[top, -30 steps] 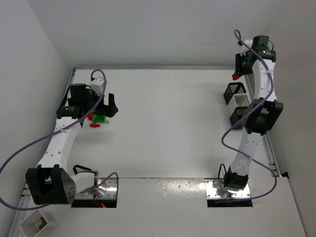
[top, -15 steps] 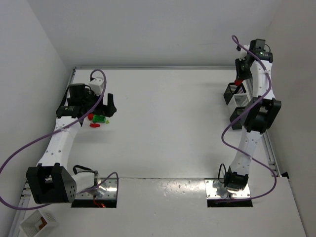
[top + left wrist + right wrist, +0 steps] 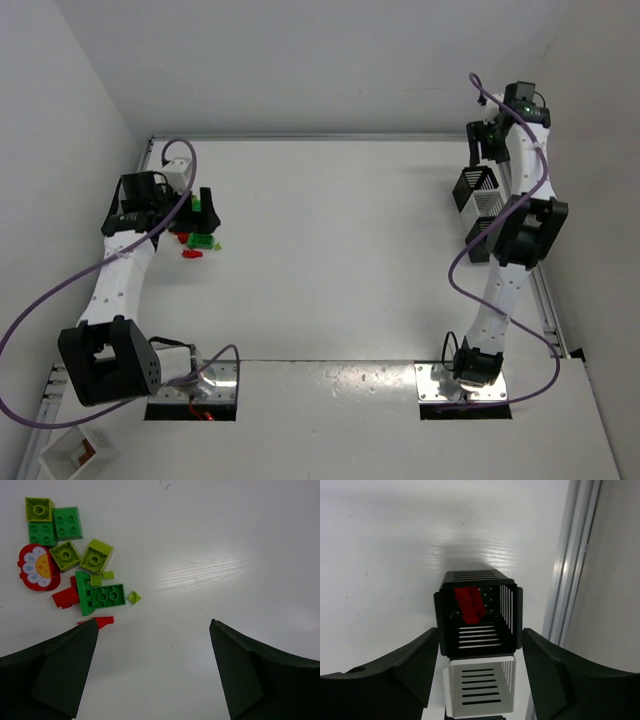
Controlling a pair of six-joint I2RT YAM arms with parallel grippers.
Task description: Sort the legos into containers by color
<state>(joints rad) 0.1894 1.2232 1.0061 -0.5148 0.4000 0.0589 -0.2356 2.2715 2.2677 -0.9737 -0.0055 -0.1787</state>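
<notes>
The legos (image 3: 75, 560) lie in a loose pile at the upper left of the left wrist view: bright green, lime and red bricks, plus a red piece with a white flower. My left gripper (image 3: 152, 625) hangs open just right of the pile, nothing between its fingers (image 3: 60, 670). In the top view the left gripper (image 3: 210, 212) is over the legos (image 3: 203, 241). My right gripper (image 3: 480, 630) stands open above a black slatted container (image 3: 507, 615). A red lego (image 3: 470, 605) sits inside its opening, free of the fingers. A white slatted container (image 3: 480, 687) stands right beside it.
Three containers (image 3: 477, 190) line the table's right side, next to a metal rail (image 3: 570, 565) and the wall. A white square box with a brown inside (image 3: 75, 452) sits at the bottom left, off the table. Purple cables loop round both arms.
My right gripper has opened and let the red lego go over the black container. The left arm has swung a little left and back, staying open by the pile.
</notes>
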